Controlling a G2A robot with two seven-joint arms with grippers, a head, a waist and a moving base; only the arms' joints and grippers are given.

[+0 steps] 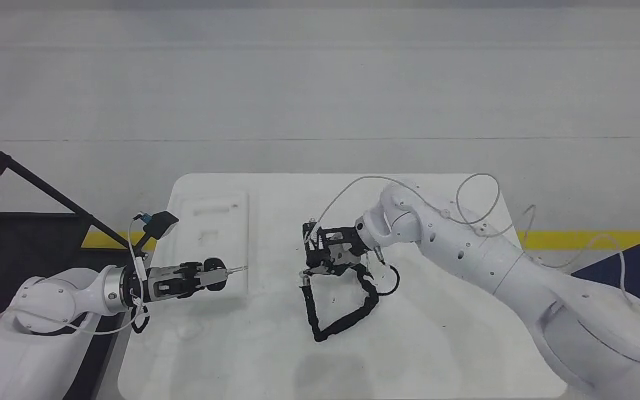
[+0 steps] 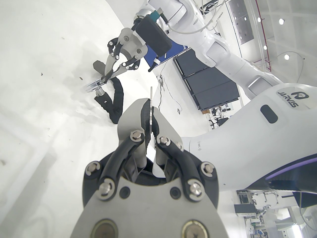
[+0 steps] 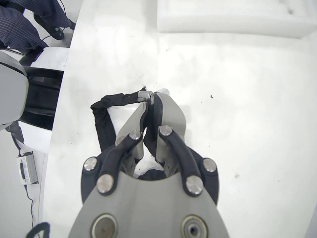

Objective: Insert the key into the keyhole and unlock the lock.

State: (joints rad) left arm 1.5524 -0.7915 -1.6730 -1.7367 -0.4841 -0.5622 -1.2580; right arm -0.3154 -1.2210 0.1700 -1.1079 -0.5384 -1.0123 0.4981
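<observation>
My left gripper (image 2: 149, 105) is shut on a thin metal key (image 2: 150, 95), whose blade sticks out past the fingertips; in the top view the key (image 1: 236, 269) points right from the left gripper (image 1: 222, 271). The lock is a metal cylinder (image 2: 95, 84) on a black sleeved cable loop (image 2: 116, 100), held up above the white table (image 1: 440, 330). My right gripper (image 3: 147, 99) is shut on the metal lock body (image 3: 143, 94), and the cable (image 3: 102, 120) curls beside it. In the top view the right gripper (image 1: 308, 258) sits a short gap right of the key tip, above the cable (image 1: 345, 312).
A white foam tray (image 1: 215, 235) with cut-out recesses lies at the table's left; it also appears as the foam tray (image 3: 232, 6) beyond the right gripper. A black tripod leg (image 1: 60, 200) crosses the far left. Cables (image 1: 480, 200) trail off the right arm.
</observation>
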